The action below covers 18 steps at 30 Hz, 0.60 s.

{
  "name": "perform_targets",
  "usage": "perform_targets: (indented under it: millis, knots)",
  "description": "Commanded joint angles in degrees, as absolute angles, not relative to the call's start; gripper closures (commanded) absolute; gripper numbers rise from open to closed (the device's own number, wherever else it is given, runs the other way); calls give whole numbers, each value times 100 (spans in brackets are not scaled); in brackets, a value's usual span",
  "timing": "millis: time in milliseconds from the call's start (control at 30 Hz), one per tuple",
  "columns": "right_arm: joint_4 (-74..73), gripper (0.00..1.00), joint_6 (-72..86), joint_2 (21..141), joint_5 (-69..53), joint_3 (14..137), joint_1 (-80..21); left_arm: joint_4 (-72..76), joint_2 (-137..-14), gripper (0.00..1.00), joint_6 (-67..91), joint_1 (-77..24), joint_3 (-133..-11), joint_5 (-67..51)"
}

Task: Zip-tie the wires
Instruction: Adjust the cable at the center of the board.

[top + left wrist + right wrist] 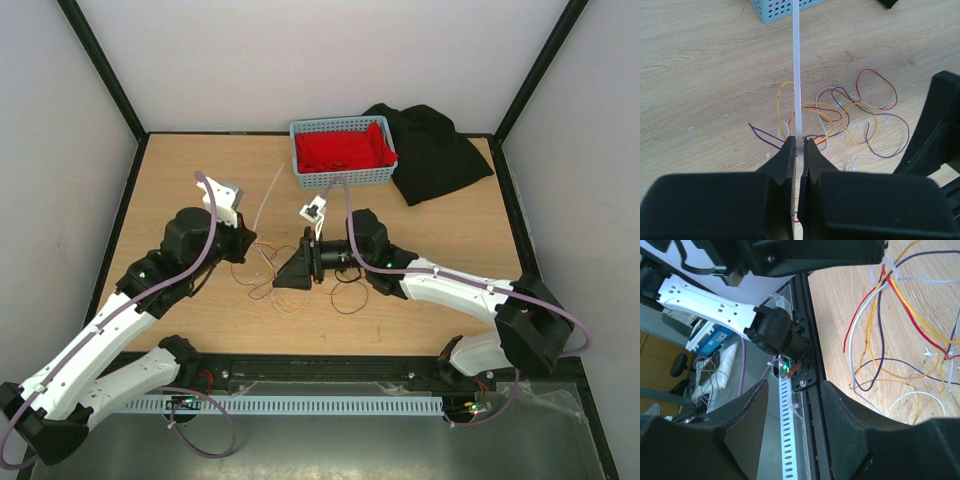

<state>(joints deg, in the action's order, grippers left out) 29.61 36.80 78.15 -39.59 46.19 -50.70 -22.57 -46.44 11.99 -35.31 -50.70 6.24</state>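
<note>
Wooden table, both arms reaching in over its middle. Black cloth heaped well beyond the right gripper, touching the right end of a blue basket. Red cloth fills the basket. Left gripper: jaws pressed together, clamped on the near end of the zip tie. From the fingertips the whitish strip runs straight ahead, passing above the wires, toward the basket wall. Right gripper: fingers stand apart, nothing seen between them, and it is turned toward the table's near edge. The wires, thin loops in yellow, red, purple and white, lie tangled on the wood just ahead and right of the left fingertips. In the right wrist view they are off to the side of the right fingers, not between them.
</note>
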Motion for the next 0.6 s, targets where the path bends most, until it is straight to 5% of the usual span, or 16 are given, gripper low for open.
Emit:
perform_targets:
  millis: [0, 567]
  knots:
    - [3101, 42, 3542, 8073, -3979, 4605, -5254, -2069, -4641, 100, 1212, -3482, -5150, 640]
    - [2822, 40, 2905, 8777, -3303, 4906, -5391, -2239, -4740, 100, 1510, -3472, -5221, 689]
